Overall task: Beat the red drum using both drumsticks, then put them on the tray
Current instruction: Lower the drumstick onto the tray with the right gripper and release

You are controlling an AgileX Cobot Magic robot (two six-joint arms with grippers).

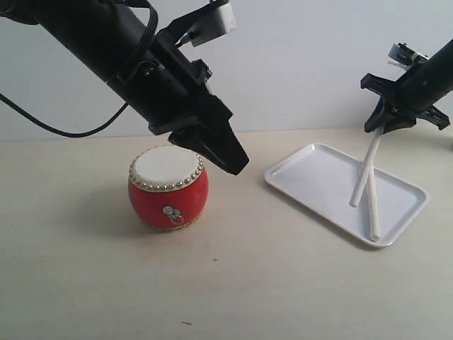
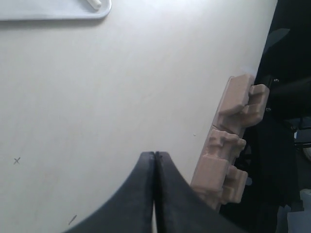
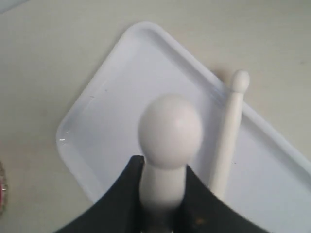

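Observation:
The red drum (image 1: 168, 188) with its cream skin stands upright on the table at the left. My left gripper (image 1: 237, 166) (image 2: 154, 154) hangs just right of the drum's top, shut and empty. Over the white tray (image 1: 311, 163) (image 3: 121, 97), my right gripper (image 1: 396, 117) (image 3: 163, 164) is shut on one drumstick (image 1: 363, 177) (image 3: 170, 131). This stick slants down with its lower end in the air above the tray. The other drumstick (image 1: 372, 216) (image 3: 231, 131) lies flat in the tray beside it.
A corner of the tray (image 2: 58, 12) with a stick tip (image 2: 95, 4) shows in the left wrist view. A beige plastic bracket (image 2: 228, 145) sits at the table's edge, with dark space beyond. A black cable (image 1: 56, 127) hangs from the left arm.

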